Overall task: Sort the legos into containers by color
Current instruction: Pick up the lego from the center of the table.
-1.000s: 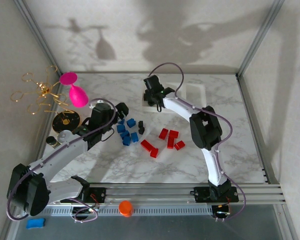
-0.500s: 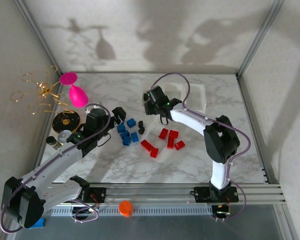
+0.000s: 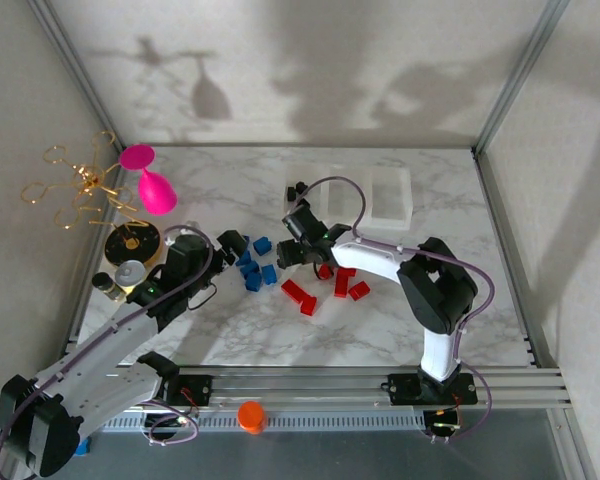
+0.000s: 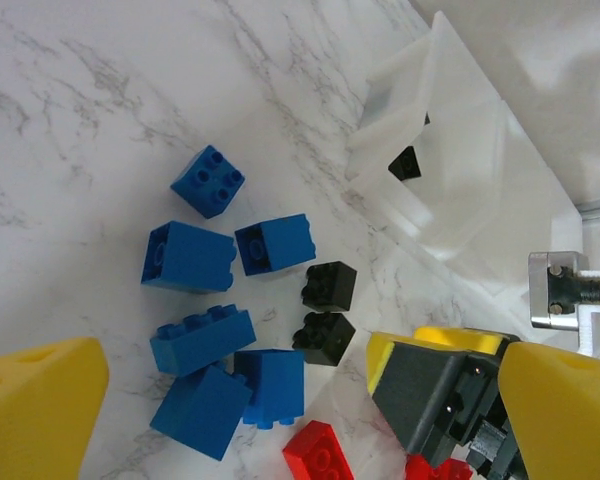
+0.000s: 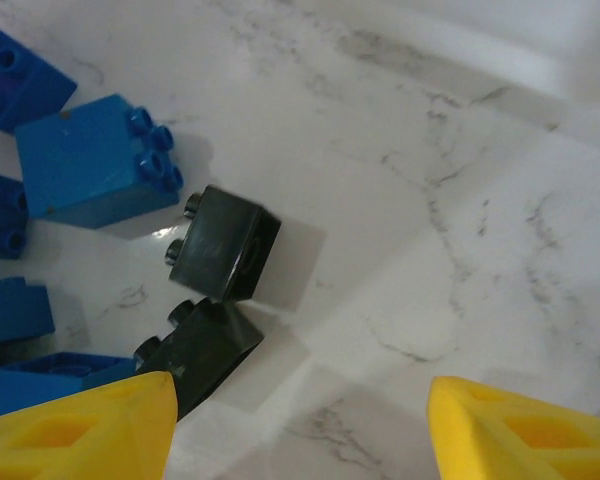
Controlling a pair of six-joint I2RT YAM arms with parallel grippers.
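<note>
Right wrist view: the right gripper (image 5: 300,390), jaws spread and empty, hangs over two black legos (image 5: 225,243) mid-worktop. Both lie off-centre, toward the finger nearest the blue legos (image 5: 95,170). The tray (image 3: 405,200) sits by the far edge.

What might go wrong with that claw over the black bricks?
The two black bricks lie close together beside a blue brick, so the open right claw might pinch both or knock the blue one. The left claw is close by; the arms could bump.
</note>
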